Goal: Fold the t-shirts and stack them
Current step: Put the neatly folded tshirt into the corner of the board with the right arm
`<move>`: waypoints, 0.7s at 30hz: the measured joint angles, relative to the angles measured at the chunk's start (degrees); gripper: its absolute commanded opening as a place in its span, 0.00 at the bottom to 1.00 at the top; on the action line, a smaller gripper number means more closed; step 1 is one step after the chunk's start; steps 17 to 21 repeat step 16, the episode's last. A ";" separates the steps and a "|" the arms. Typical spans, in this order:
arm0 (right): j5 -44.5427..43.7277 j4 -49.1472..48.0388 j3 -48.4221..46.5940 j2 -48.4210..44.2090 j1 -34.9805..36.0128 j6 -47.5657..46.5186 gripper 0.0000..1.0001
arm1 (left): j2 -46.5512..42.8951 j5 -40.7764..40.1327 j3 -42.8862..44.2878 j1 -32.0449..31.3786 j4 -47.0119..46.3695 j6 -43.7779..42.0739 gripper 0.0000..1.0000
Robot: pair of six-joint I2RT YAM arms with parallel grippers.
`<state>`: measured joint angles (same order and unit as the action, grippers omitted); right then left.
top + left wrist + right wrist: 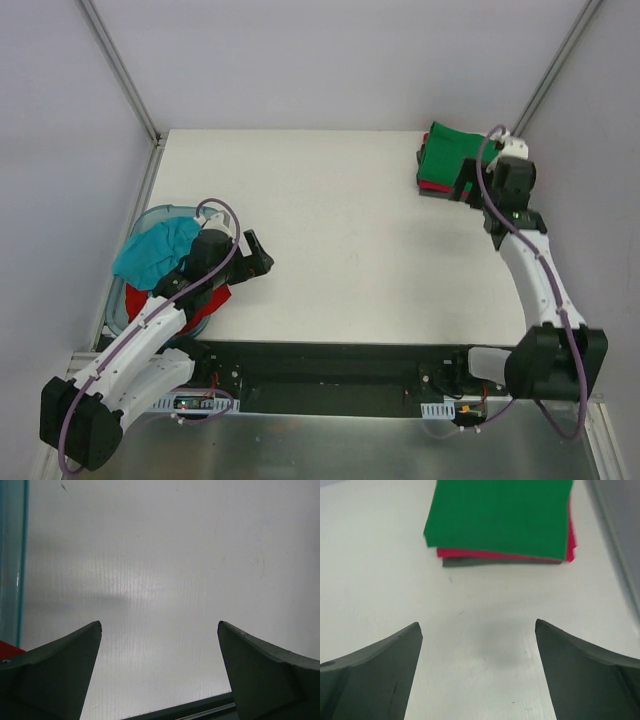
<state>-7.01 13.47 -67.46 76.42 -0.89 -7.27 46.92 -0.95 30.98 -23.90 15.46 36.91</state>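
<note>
A folded stack sits at the table's far right: a bright green t-shirt [448,150] on top, a crimson-pink one [432,187] under it, a dark grey one at the bottom. In the right wrist view the green shirt [502,515], the pink edge [490,555] and the grey edge [470,563] lie just ahead of my open, empty right gripper [479,625]. The right gripper [463,188] hovers beside the stack. A crumpled teal t-shirt [155,250] and a red t-shirt [212,305] lie in the tub at left. My left gripper [256,255] is open and empty over bare table [160,624].
The translucent pale-blue tub [150,217] stands at the table's left edge; its wall [12,560] shows in the left wrist view. The white table [340,240] is bounded by grey walls. A black rail [330,375] runs along the near edge.
</note>
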 measured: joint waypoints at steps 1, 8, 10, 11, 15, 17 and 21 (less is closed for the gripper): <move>2.19 -2.29 5.75 -4.02 0.09 0.20 0.96 | -0.37 -0.24 -0.02 0.00 -0.02 0.02 0.99; 10.16 -16.50 41.11 -23.19 0.66 -0.13 0.96 | -0.76 -0.83 -0.48 0.00 -0.50 0.04 0.99; 10.80 -19.15 47.67 -28.52 0.68 0.00 0.96 | -0.98 -0.96 -1.03 0.00 -0.70 0.04 0.99; 10.88 -20.59 49.57 -30.58 0.68 -0.09 0.96 | -1.20 -1.09 -1.33 0.00 -0.83 0.02 0.99; 10.23 -29.24 53.33 -34.07 0.68 -0.52 0.96 | -3.19 -1.14 -2.69 0.00 -1.66 -0.04 0.99; 10.21 -31.30 53.86 -34.07 0.68 -0.57 0.96 | -3.87 -1.20 -2.97 0.00 -1.75 -0.07 0.99; 10.21 -31.30 53.86 -34.07 0.68 -0.57 0.96 | -3.87 -1.20 -2.97 0.00 -1.75 -0.07 0.99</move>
